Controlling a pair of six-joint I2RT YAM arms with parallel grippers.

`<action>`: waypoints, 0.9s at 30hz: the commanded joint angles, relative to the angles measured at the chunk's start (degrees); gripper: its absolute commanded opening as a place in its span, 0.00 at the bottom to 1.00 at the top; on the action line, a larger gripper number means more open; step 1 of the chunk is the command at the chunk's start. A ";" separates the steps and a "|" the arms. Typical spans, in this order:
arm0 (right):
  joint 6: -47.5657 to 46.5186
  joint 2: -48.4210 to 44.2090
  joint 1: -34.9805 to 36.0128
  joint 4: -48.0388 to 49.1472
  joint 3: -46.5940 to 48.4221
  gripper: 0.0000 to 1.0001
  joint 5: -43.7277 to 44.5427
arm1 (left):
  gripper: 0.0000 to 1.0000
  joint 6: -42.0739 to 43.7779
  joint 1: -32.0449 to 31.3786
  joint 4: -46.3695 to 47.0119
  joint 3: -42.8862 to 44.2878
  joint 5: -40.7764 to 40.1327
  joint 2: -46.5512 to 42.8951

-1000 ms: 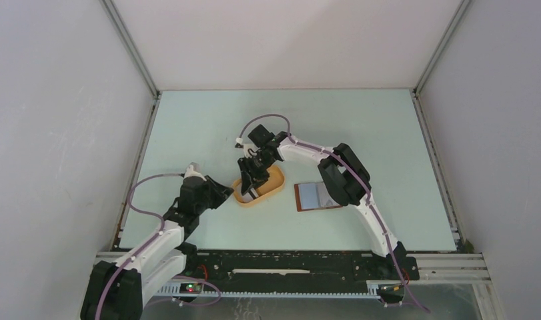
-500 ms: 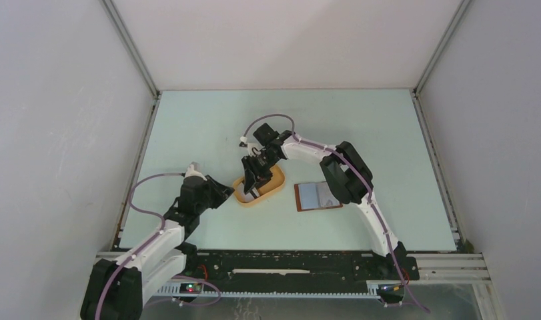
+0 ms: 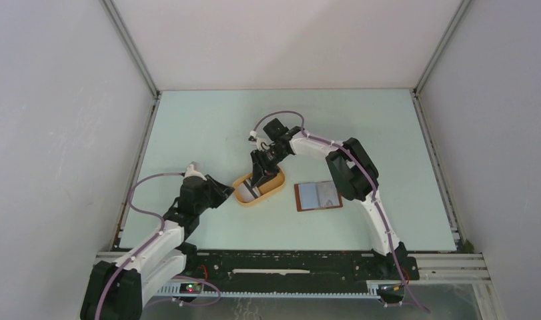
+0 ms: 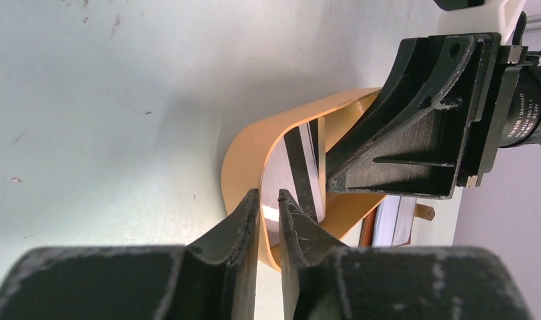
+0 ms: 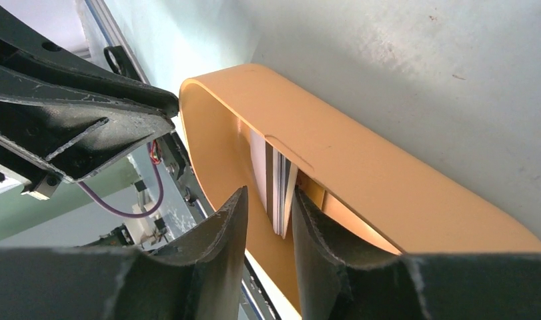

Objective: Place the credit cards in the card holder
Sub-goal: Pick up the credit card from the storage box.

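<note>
Resting place of the cards: the credit cards (image 5: 279, 190) sit as a small stack inside the orange tray (image 3: 278, 184), near the middle of the counter (image 3: 207, 133).
Cards' attitude: tilted up on edge instead of lying flat. Their thin edges face the right wrist camera. A pale face with a dark stripe shows to the left wrist camera.
Cards' long axis: seen from above, it runs roughly across the tray's length, from far-left to near-right. The exact angle is hard to read under the arm.
Right pincer (image 3: 257, 179): reaches down into the tray from the far side. Its fingers are parted by a narrow gap, and the edge of the stack lines up with that gap. I cannot tell whether the pads actually press the cards.
Left pincer (image 4: 266, 200): low over the counter, at the near-left end of the tray, with its fingers on the rim. Its fingers are drawn almost together with only a slit between them, and they hold the tray's rim.
Card holder (image 3: 314, 196): lies open and flat on the counter to the right of the tray, apart from it, with its pale blue-grey inner face up inside a reddish-brown border.
Card holder's long axis: runs left to right, almost parallel to the counter's near edge. Its right end is partly hidden by the right arm.
</note>
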 commanded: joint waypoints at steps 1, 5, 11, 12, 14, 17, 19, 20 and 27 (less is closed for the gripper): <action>1.29 -2.86 -0.26 1.94 0.01 0.38 -2.92 | 0.21 0.47 -0.29 0.82 -0.76 0.87 -1.04; 2.07 -2.27 -0.34 2.49 0.18 0.32 -3.75 | 0.21 0.47 -0.29 0.72 -0.75 0.89 -1.23; 2.61 -1.86 -0.79 2.90 0.14 0.25 -4.21 | 0.21 0.55 -0.29 0.63 -0.51 1.01 -1.25; 2.62 -1.78 -0.72 2.90 0.09 0.25 -4.22 | 0.21 0.56 -0.29 0.63 -0.52 1.06 -1.20; 2.66 -1.49 -0.55 3.00 0.10 0.26 -4.45 | 0.21 0.56 -0.29 0.76 -0.54 1.07 -1.04; 2.87 -0.82 0.10 3.16 0.51 0.29 -5.06 | 0.21 0.56 -0.34 1.30 -0.63 1.36 -0.60; 2.99 -0.35 0.57 3.21 0.98 0.31 -5.46 | 0.21 0.56 -0.38 1.70 -0.62 1.59 -0.18; 3.05 -0.07 0.81 3.15 1.12 0.34 -5.53 | 0.21 0.56 -0.38 1.89 -0.66 1.67 -0.07; 2.24 1.44 2.47 2.24 2.70 0.40 -4.60 | 0.21 0.56 -0.48 2.85 -0.73 2.27 0.79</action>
